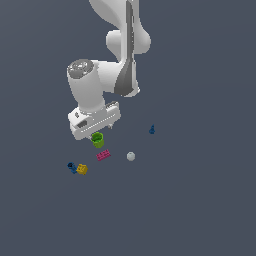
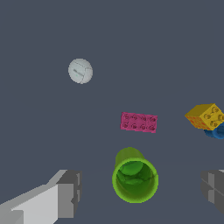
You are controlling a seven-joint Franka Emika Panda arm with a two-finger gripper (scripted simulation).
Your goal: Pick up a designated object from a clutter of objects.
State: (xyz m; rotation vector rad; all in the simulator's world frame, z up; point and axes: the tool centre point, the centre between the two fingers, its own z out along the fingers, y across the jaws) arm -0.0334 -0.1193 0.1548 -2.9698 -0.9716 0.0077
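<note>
The lime-green cup (image 1: pixel 97 139) stands upright on the grey floor, directly under my gripper (image 1: pixel 96 134). In the wrist view the cup (image 2: pixel 134 178) shows its hollow top between the two grey fingers (image 2: pixel 68 192), with a gap on each side. The gripper (image 2: pixel 142 190) is open and holds nothing. The other clutter lies around it: a pink studded brick (image 1: pixel 103 155) just beside the cup, a yellow block (image 1: pixel 82 169) with a dark blue piece (image 1: pixel 72 167) touching it, and a pale grey ball (image 1: pixel 131 156).
A second dark blue piece (image 1: pixel 152 130) lies apart at the exterior view's right. In the wrist view the pink brick (image 2: pixel 138 122), yellow block (image 2: pixel 205 116), blue piece (image 2: pixel 216 131) and ball (image 2: pixel 80 71) lie beyond the cup.
</note>
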